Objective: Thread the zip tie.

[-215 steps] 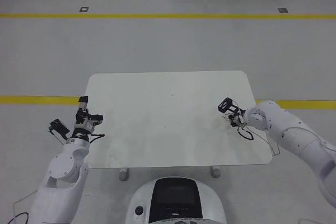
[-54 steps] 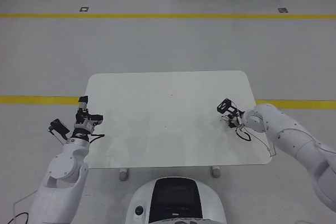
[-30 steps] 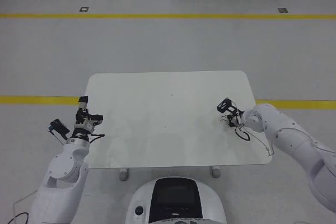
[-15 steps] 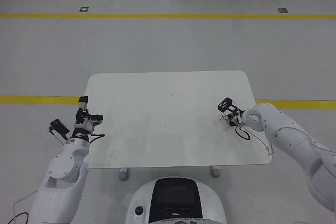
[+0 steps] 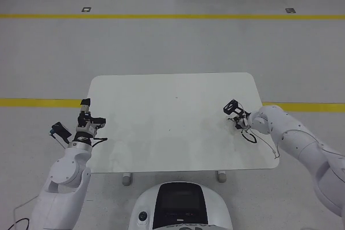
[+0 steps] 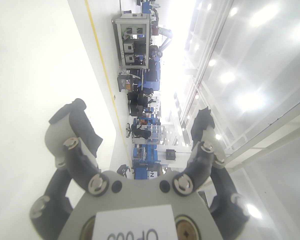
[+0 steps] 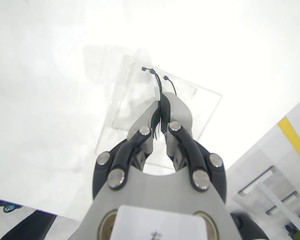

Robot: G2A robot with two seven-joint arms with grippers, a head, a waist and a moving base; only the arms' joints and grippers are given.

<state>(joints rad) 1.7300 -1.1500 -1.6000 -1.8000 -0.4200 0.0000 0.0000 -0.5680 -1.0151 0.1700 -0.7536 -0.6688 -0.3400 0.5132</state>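
Observation:
My right gripper (image 7: 161, 101) is shut on a small bunch of thin black zip ties (image 7: 157, 78), whose square heads stick out past the fingertips. Beneath them lies a clear plastic tray (image 7: 205, 116) on the white table (image 5: 172, 115). In the top view the right gripper (image 5: 237, 117) sits low over the table's right side. My left gripper (image 6: 140, 111) is open and holds nothing; it points forward, about level. The top view puts the left gripper (image 5: 85, 110) at the table's left edge.
The white table top is bare across its middle and far side. A yellow floor line (image 5: 29, 102) runs behind the table. The table's right edge (image 5: 273, 138) lies close to the right arm.
The right gripper has shifted only slightly over the right side of the table. The left arm has not moved.

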